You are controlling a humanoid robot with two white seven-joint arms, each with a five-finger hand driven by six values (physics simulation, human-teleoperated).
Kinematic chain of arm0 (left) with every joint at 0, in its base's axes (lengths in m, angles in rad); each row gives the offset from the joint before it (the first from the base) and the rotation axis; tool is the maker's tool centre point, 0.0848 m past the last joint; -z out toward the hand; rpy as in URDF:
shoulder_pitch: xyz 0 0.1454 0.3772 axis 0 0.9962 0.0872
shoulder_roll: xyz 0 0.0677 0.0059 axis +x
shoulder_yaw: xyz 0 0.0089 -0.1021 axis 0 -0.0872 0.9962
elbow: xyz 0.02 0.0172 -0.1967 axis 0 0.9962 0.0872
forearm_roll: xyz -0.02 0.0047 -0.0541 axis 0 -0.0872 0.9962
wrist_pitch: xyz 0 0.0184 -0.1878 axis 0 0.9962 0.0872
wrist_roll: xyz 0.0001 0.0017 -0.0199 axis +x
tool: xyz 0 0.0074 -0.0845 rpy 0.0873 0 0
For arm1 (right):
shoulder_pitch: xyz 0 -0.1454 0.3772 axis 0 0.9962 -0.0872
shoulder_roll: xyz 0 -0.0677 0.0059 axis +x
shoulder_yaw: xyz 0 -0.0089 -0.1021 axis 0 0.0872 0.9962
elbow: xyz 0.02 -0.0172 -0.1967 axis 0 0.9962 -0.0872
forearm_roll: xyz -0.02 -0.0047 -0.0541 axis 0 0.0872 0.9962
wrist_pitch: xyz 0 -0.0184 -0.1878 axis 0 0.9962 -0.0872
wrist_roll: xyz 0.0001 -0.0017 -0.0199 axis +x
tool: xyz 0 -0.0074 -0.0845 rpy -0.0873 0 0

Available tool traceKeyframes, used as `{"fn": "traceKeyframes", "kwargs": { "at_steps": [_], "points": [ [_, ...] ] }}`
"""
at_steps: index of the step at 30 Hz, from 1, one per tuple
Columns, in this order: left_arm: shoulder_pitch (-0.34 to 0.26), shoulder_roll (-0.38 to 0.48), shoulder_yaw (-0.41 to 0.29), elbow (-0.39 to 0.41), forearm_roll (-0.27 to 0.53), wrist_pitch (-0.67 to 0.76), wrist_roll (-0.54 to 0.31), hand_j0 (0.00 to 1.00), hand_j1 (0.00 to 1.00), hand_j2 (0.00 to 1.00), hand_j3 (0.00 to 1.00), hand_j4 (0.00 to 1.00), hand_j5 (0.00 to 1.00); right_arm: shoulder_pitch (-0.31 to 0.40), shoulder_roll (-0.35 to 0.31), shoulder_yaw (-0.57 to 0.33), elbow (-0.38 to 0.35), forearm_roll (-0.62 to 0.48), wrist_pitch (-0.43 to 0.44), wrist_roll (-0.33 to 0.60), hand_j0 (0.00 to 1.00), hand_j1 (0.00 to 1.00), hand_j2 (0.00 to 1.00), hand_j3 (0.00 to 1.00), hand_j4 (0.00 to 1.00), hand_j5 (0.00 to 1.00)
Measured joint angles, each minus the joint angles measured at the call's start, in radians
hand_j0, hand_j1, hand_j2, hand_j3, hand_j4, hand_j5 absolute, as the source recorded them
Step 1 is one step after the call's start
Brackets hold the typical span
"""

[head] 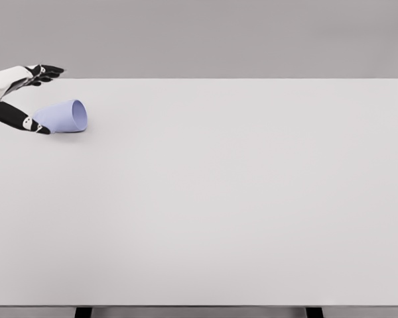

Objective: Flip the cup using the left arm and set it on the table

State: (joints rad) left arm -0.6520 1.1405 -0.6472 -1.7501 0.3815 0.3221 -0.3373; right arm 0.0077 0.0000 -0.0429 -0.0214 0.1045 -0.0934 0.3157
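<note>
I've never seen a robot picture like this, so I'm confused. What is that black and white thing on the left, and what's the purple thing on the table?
This picture is drawn by a computer, and it shows what a pretend robot sees from a camera on its head. The black and white thing is the robot's left hand, coming in from the left edge. It has fingers like yours. Some fingers reach out above, and a black one lies low by the table, with its tip against the closed end of the cup. The purple thing is a cup. It lies on its side on the big white table, with its open mouth pointing right. The hand is spread around the cup's closed end, but it has not gripped it yet. The robot's right hand is not in the picture.
</note>
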Motion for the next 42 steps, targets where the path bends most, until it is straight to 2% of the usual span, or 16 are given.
{"fn": "traceKeyframes", "kwargs": {
  "at_steps": [3, 5, 8, 13, 17, 21, 34, 42],
  "points": [
    [-0.002, 0.046, -0.032, -0.008, 0.023, 0.011, 0.063, 1.0, 1.0, 1.0, 1.0, 1.0, 1.0, 0.0, 0.0, 0.0, 0.0, 0.0, 0.0, 0.0, 1.0, 1.0, 1.0, 1.0, 1.0, 1.0],
    [-0.003, 0.056, -0.042, -0.01, 0.009, 0.012, 0.083, 0.99, 0.99, 0.99, 0.99, 0.99, 0.99, 0.0, 0.0, 0.0, 0.0, 0.0, 0.0, 0.0, 1.0, 1.0, 1.0, 1.0, 1.0, 1.0],
    [-0.005, 0.037, -0.055, -0.011, -0.084, 0.013, 0.061, 1.0, 1.0, 1.0, 1.0, 1.0, 1.0, 0.0, 0.0, 0.0, 0.0, 0.0, 0.0, 0.0, 1.0, 1.0, 1.0, 1.0, 1.0, 1.0],
    [-0.006, -0.042, -0.088, -0.004, -0.249, 0.026, 0.009, 1.0, 1.0, 1.0, 1.0, 1.0, 1.0, 0.0, 0.0, 0.0, 0.0, 0.0, 0.0, 0.0, 1.0, 1.0, 1.0, 1.0, 1.0, 1.0],
    [-0.011, -0.076, -0.103, 0.023, -0.342, 0.033, -0.018, 1.0, 1.0, 1.0, 1.0, 1.0, 1.0, 0.0, 0.0, 0.0, 0.0, 0.0, 0.0, 0.0, 1.0, 1.0, 1.0, 1.0, 1.0, 1.0],
    [-0.071, -0.141, -0.128, 0.087, -0.407, 0.044, -0.024, 1.0, 1.0, 1.0, 1.0, 1.0, 1.0, 0.0, 0.0, 0.0, 0.0, 0.0, 0.0, 0.0, 1.0, 1.0, 1.0, 1.0, 1.0, 1.0],
    [-0.084, -0.241, -0.174, 0.193, -0.487, 0.049, -0.021, 1.0, 1.0, 1.0, 1.0, 1.0, 1.0, 0.0, 0.0, 0.0, 0.0, 0.0, 0.0, 0.0, 1.0, 1.0, 1.0, 1.0, 1.0, 1.0],
    [-0.089, -0.258, -0.186, 0.222, -0.502, 0.049, -0.016, 1.0, 1.0, 1.0, 1.0, 1.0, 1.0, 0.0, 0.0, 0.0, 0.0, 0.0, 0.0, 0.0, 1.0, 1.0, 1.0, 1.0, 1.0, 1.0]
  ]
}}
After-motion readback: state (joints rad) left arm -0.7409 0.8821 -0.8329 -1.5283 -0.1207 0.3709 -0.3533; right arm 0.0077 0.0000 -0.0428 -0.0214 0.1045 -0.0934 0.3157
